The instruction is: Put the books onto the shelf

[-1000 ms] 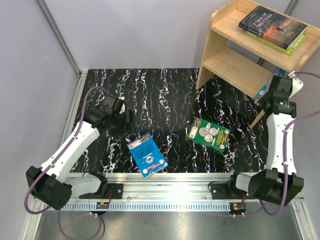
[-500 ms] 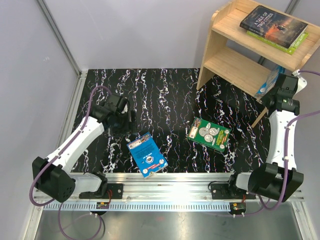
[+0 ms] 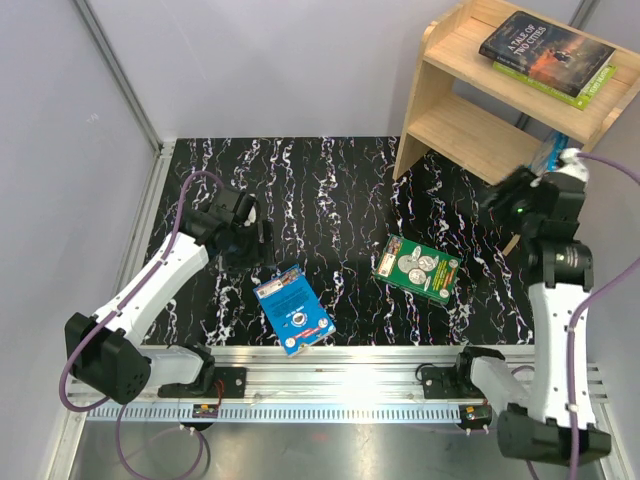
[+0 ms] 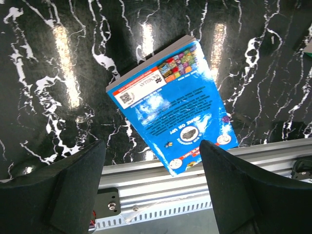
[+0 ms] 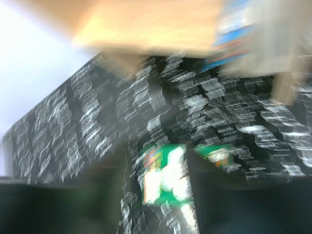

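Note:
A blue book (image 3: 292,310) (image 4: 173,105) lies flat near the table's front edge. My left gripper (image 3: 252,240) (image 4: 151,146) hovers above it, open and empty. Mid-table lies a dark green book with silver coins (image 3: 416,268) (image 5: 168,178). The wooden shelf (image 3: 470,125) (image 5: 146,24) carries a dark book (image 3: 545,45) stacked on a lime green one (image 3: 585,90) on its top tier. A colourful blue-toned book (image 3: 548,150) (image 5: 234,29) stands at the right end of the lower tier. My right gripper (image 3: 500,195) (image 5: 161,195) is open, off that book, and faces the green book in a blurred view.
The black marbled table (image 3: 330,190) ends at a metal rail (image 3: 350,370) along the front, where both arm bases sit. Grey walls close off the left and back. The shelf's slanted leg (image 3: 515,240) stands close to my right arm.
The right gripper opened and let go of the colourful book at the shelf's lower tier, then swung up and left. The left gripper shifted slightly toward the blue book.

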Robot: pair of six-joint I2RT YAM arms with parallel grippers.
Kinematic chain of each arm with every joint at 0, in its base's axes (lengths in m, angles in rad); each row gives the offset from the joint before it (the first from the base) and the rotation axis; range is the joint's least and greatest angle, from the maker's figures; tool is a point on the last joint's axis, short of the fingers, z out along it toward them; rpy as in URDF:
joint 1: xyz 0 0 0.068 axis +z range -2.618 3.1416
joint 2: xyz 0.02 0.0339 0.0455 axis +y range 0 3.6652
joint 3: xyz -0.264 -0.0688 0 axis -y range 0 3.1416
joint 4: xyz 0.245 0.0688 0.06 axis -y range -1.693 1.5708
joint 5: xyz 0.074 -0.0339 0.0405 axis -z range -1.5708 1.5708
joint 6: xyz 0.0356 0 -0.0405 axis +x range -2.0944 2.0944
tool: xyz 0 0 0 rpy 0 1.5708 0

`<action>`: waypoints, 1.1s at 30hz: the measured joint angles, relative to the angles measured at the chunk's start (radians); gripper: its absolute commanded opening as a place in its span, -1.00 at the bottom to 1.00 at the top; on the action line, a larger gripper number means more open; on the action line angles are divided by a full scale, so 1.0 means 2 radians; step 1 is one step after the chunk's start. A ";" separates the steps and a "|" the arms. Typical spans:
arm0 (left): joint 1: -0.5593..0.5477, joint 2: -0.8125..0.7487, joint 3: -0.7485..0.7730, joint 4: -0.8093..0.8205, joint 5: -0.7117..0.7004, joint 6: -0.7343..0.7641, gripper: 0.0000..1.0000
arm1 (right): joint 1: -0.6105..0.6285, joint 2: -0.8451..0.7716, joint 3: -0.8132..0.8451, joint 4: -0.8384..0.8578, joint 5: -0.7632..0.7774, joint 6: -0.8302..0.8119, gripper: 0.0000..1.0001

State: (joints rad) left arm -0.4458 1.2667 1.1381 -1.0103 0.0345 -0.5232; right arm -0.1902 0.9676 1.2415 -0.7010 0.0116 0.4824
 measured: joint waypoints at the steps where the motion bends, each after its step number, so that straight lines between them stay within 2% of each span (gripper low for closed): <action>1: 0.000 0.000 0.000 0.002 0.004 0.000 0.59 | 0.023 -0.006 -0.001 0.000 -0.011 -0.002 0.50; 2: 0.000 0.001 0.000 0.005 0.008 0.000 0.58 | 0.055 -0.012 -0.002 -0.001 -0.023 -0.003 0.89; 3: 0.000 0.003 0.000 0.008 0.012 0.000 0.56 | 0.093 -0.011 -0.002 -0.002 -0.032 -0.001 0.99; 6: 0.000 0.013 0.000 0.012 0.024 0.001 0.55 | 0.188 0.027 -0.004 -0.015 -0.053 -0.007 1.00; 7: 0.000 0.015 0.000 0.013 0.028 0.001 0.55 | 0.203 0.043 -0.009 -0.019 -0.057 -0.006 1.00; 11: 0.000 0.015 -0.002 0.013 0.038 0.001 0.57 | 0.217 0.108 -0.061 -0.028 -0.074 0.013 0.99; 14: 0.000 0.012 -0.015 0.017 0.043 0.001 0.63 | 0.221 0.139 -0.085 -0.030 -0.115 0.028 0.99; 16: 0.000 0.009 -0.034 0.017 0.046 0.001 0.68 | 0.241 0.161 -0.083 -0.018 -0.144 0.033 0.99; 19: 0.002 0.009 -0.074 0.018 0.058 -0.004 0.69 | 0.317 0.224 -0.053 0.000 -0.176 0.035 0.99; 25: 0.009 0.040 -0.153 0.032 0.103 -0.017 0.70 | 0.437 0.350 -0.032 0.097 -0.236 0.075 0.99; 28: 0.010 0.050 -0.180 0.049 0.127 -0.028 0.70 | 0.460 0.407 -0.027 0.124 -0.243 0.091 0.99; 33: 0.010 0.076 -0.204 0.098 0.157 -0.048 0.68 | 0.462 0.476 -0.015 0.137 -0.238 0.103 1.00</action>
State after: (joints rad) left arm -0.4263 1.4185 0.7311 -0.8135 0.3481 -0.6197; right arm 0.7334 1.9190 1.2121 -0.4271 -0.4648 0.6891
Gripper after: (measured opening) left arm 0.848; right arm 0.994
